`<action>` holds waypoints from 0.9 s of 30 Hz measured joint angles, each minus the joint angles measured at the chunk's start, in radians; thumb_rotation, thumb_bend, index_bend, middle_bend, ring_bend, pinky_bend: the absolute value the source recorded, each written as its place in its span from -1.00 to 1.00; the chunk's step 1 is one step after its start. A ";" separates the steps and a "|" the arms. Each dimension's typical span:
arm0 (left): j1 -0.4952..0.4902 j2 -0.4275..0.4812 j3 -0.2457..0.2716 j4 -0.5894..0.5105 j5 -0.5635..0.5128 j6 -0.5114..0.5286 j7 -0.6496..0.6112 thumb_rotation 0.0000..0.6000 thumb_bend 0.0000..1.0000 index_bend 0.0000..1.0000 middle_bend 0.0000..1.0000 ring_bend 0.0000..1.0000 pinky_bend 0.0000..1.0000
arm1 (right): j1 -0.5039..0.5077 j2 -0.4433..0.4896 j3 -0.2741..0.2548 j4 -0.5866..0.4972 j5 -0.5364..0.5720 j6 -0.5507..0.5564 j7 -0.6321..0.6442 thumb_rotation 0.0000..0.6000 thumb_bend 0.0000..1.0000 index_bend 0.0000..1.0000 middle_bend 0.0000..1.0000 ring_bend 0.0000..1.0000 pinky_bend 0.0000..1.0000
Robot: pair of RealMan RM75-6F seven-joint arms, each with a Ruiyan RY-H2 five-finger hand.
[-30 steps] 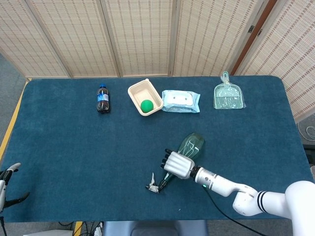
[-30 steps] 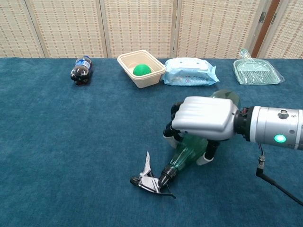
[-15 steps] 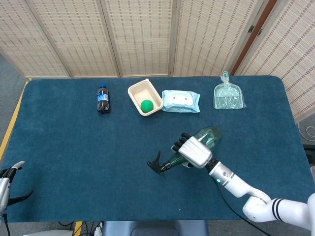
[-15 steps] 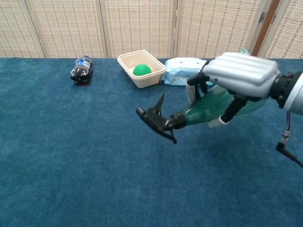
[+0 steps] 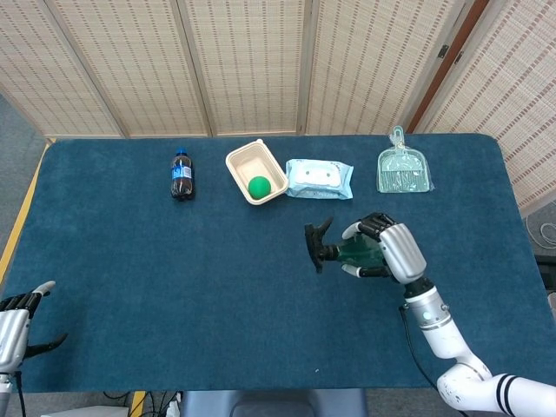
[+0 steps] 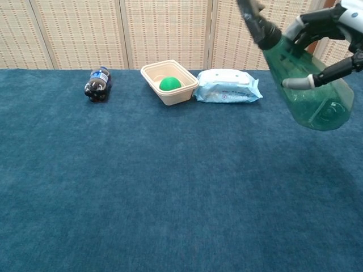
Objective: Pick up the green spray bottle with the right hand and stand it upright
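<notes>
At the near left edge of the table [image 5: 130, 287], the left hand [image 5: 12, 323] is seen in the head view only, its fingers apart and nothing held. Toward the right, above the middle of the cloth, the green spray bottle [image 6: 309, 85] is held clear of the surface by the right hand [image 5: 387, 248], whose fingers [image 6: 300, 83] are wrapped around the bottle's body. In the chest view the bottle is shown tilted, its black trigger head [image 6: 256, 20] up and to the left and its rounded base lowest, well above the table. The lift is judged to be done; the turn to vertical and the set-down are judged to remain. Several failures can be foreseen. If the bottle is lowered while tilted, the edge of the base would land first and the bottle could tip over on release. Since the smooth body is grasped rather than the neck, slipping within the fingers could occur as the wrist is rotated. The soft cloth may offer an uneven footing. Farther back, a row of bystanders is arranged from left to right: a cola bottle [image 5: 181, 176] lying down, a beige tub [image 5: 242, 161] containing a green ball [image 5: 259, 186], a wipes packet [image 5: 319, 179], and a dustpan [image 5: 403, 170]; a set-down drifting far could knock the packet.
</notes>
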 measured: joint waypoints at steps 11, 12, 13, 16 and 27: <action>-0.002 -0.006 0.006 0.004 -0.005 -0.009 0.003 1.00 -1.00 -0.64 -0.40 -0.41 -0.45 | -0.091 -0.169 0.061 0.118 0.080 0.082 0.428 1.00 -0.67 0.08 0.23 0.00 -0.35; -0.002 -0.006 0.007 0.005 -0.006 -0.010 0.002 1.00 -1.00 -0.64 -0.40 -0.41 -0.45 | -0.099 -0.191 0.071 0.131 0.094 0.084 0.460 1.00 -0.67 0.08 0.23 0.00 -0.35; -0.001 -0.006 0.009 0.006 -0.009 -0.011 0.000 1.00 -1.00 -0.64 -0.40 -0.41 -0.44 | -0.105 -0.206 0.078 0.141 0.106 0.084 0.482 1.00 -0.67 0.08 0.23 0.00 -0.35; 0.003 -0.006 0.011 0.009 -0.012 -0.011 -0.004 1.00 -1.00 -0.64 -0.40 -0.41 -0.42 | -0.120 -0.252 0.099 0.173 0.140 0.077 0.546 1.00 -0.67 0.08 0.23 0.00 -0.33; 0.007 -0.007 0.013 0.017 -0.010 -0.005 -0.012 1.00 -1.00 -0.64 -0.39 -0.41 -0.39 | -0.139 -0.336 0.134 0.284 0.169 0.014 0.696 1.00 -0.66 0.08 0.23 0.00 -0.31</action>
